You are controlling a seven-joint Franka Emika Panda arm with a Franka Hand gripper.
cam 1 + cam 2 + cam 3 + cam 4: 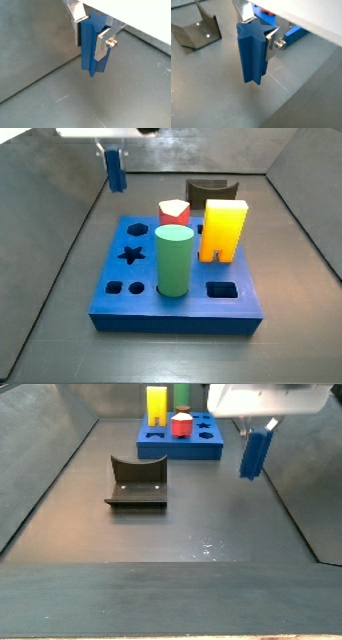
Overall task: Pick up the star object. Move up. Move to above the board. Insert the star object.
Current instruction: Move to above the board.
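The star object (pixel 89 55), a slim dark blue prism, hangs upright between the silver fingers of my gripper (pixel 91 37), which is shut on its upper part. In both wrist views its lower end is free above the grey floor. A side view shows the star object (pixel 116 170) under the gripper (pixel 115 154) at the back left, off to the side of the board (pixel 174 318). The board's star hole (pixel 131 254) is open at its left. From the opposite side, the star object (pixel 253 452) floats right of the board (pixel 160 452).
On the board stand a green cylinder (pixel 174 258), a yellow block (pixel 223 228) and a red piece (pixel 174 211). A dark arch block (pixel 210 193) sits behind it. The fixture (pixel 138 482) stands on the floor in front of the board. Grey walls enclose the floor.
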